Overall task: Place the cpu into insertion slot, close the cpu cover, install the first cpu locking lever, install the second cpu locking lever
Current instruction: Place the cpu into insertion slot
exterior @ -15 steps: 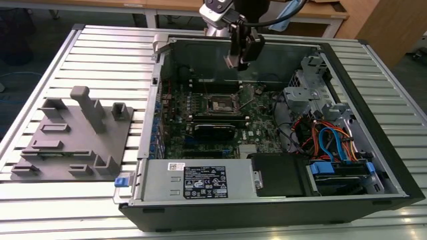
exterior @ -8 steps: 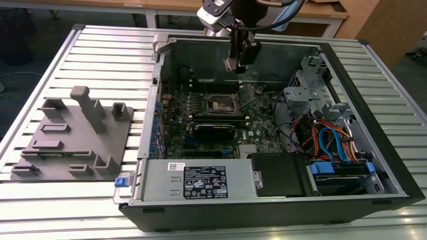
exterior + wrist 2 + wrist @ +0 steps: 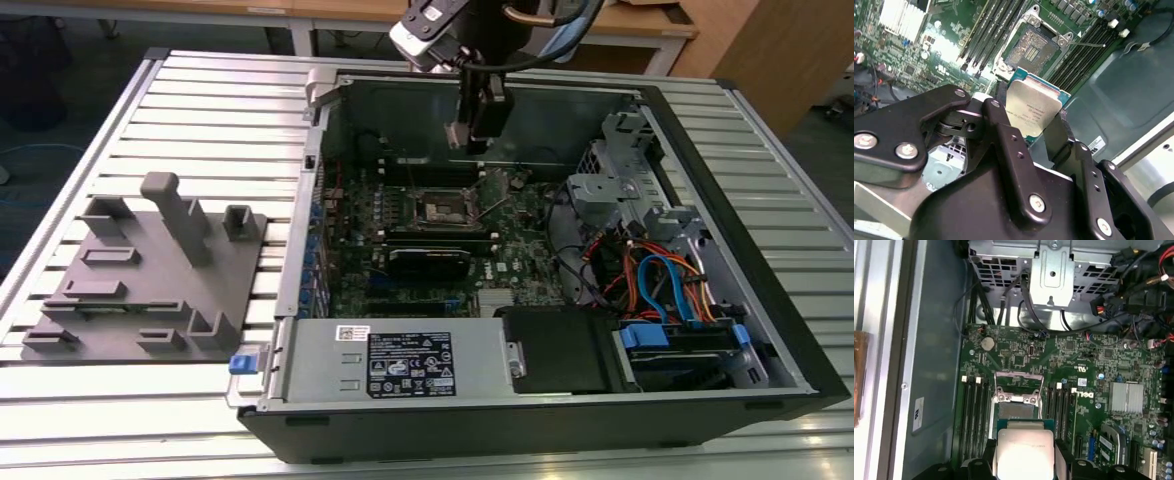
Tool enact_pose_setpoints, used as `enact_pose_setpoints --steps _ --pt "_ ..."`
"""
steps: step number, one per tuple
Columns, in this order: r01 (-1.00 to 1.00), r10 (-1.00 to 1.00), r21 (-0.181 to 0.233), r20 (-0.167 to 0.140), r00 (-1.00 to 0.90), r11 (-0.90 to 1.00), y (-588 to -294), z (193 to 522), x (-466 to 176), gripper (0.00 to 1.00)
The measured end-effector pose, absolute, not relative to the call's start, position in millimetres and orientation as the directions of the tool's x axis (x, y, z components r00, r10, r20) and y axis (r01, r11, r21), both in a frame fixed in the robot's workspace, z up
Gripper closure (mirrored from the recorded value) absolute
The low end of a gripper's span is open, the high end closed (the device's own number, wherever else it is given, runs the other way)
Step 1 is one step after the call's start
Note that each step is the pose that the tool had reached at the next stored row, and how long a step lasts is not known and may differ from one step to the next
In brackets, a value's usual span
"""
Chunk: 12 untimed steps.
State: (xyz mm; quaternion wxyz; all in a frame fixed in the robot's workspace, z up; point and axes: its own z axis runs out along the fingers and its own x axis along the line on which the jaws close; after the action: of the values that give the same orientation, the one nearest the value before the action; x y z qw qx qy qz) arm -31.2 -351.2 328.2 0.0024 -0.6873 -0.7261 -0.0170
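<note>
- Exterior view's left: a grey moulded tray [image 3: 147, 290] lies on the slatted table [image 3: 80, 420], well apart from the work.
- Centre: an open computer case [image 3: 534, 430] with a green board [image 3: 358, 245] on its floor. The socket [image 3: 441, 210], with its dark square centre, is set into that board.
- Just to the exterior view's right of the socket, and raised above it: the gripper [image 3: 470, 135] hangs inside the case, clear of the board.
- Exterior view's right: a metal drive cage [image 3: 614, 185] and a bundle of cables [image 3: 667, 285], away from the socket.
- Grasp: in the second wrist view the black fingers [image 3: 1004, 135] are clenched on two opposite edges of the chip [image 3: 1034, 107], its grey metal top facing the camera.
- Key relation: in the first wrist view the socket [image 3: 1015, 411] lies just beyond the chip [image 3: 1024, 452] and lower. The chip is near-square, and its edges run parallel to the socket's edges, so it appears squared to its seat but not over it.
- Cover: the cover [image 3: 1019, 374] stands raised at the socket's far side, leaving the seat exposed.
- Views compared: the exterior view gives the gripper's height over the board. The first wrist view gives the edge alignment. The second wrist view gives the grip and a thin wire lever [image 3: 1089, 44] swung free beside the socket [image 3: 1031, 47].
</note>
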Motion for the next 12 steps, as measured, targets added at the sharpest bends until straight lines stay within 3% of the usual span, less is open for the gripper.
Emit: enact_pose_setpoints --steps 12 --pt "0.999 0.999 0.019 0.027 -0.047 0.046 -351.2 325.4 -31.2 0.46"
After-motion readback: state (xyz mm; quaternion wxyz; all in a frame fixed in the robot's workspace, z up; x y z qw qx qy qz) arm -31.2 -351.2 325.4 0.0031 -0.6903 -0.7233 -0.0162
